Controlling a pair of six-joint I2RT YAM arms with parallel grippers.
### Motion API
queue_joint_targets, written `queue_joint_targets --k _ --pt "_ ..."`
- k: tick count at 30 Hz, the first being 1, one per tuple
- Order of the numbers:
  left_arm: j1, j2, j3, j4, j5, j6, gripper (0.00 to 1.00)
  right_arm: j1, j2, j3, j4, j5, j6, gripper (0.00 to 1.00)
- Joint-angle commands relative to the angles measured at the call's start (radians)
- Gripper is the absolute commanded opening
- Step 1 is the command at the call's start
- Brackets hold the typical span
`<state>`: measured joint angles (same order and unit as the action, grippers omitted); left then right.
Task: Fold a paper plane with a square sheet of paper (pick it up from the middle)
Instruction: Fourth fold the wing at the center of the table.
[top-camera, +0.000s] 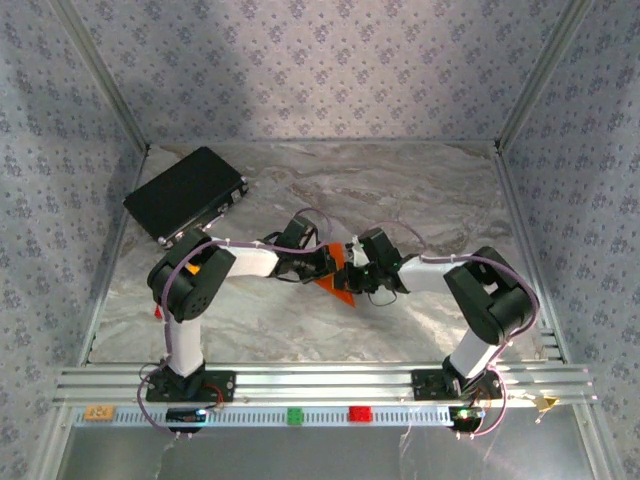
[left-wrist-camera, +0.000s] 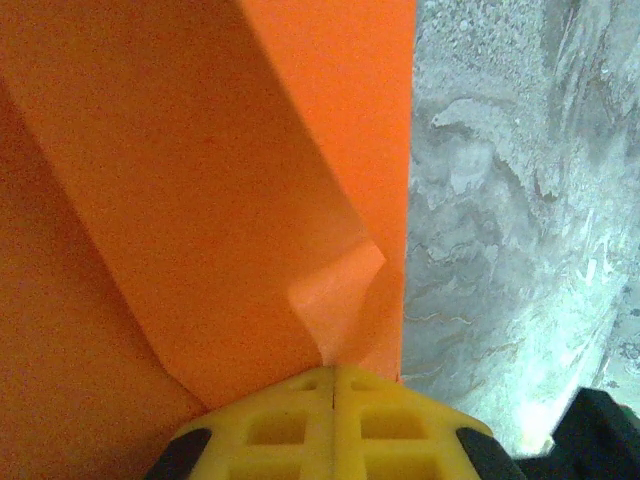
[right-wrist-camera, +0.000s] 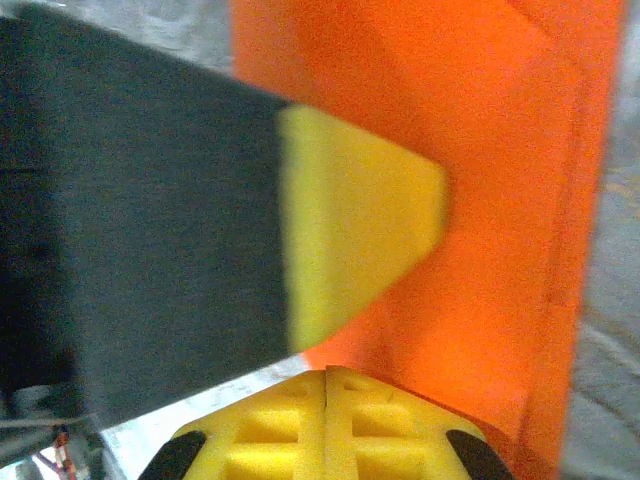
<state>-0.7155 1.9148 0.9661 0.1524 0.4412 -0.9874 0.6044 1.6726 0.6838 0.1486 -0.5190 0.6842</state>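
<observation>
Left pincer (left-wrist-camera: 333, 372) closed, right pincer (right-wrist-camera: 327, 373) closed, orange paper (left-wrist-camera: 200, 200)

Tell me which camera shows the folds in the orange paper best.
Left wrist: the paper fills most of the frame, creases and a curled flap plain. Right wrist shows it partly blocked by the left jaws. Top view: a small, distant orange patch.

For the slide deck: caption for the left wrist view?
Left gripper shut on folded orange paper, marble tabletop at right.

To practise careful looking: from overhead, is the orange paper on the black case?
No, the orange paper is at mid-table, apart from the black case at far left.
</observation>
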Motion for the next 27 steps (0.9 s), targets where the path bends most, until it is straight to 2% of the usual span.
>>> queue_joint_targets --k 1,9,13,18,22,27 --pt "-0.001 0.047 -0.008 -0.089 -0.040 0.017 0.00 -0.017 0.016 -0.025 0.000 0.028 0.008 0.05" --pt "0.016 0.050 -0.027 -0.073 -0.042 0.016 0.00 -0.068 0.011 -0.152 0.146 -0.094 0.093 0.05" --pt "0.022 0.054 -0.034 -0.071 -0.039 0.016 0.00 -0.074 -0.002 -0.176 0.148 -0.122 0.086 0.06" --pt "0.025 0.054 -0.035 -0.068 -0.039 0.017 0.00 -0.087 -0.079 -0.199 0.104 -0.106 0.071 0.07" --pt "0.025 0.055 -0.035 -0.066 -0.036 0.016 0.00 -0.076 -0.148 -0.131 -0.040 -0.064 0.009 0.07" --pt "0.025 0.052 -0.036 -0.064 -0.034 0.017 0.00 -0.044 -0.133 -0.073 -0.073 -0.046 -0.022 0.07"
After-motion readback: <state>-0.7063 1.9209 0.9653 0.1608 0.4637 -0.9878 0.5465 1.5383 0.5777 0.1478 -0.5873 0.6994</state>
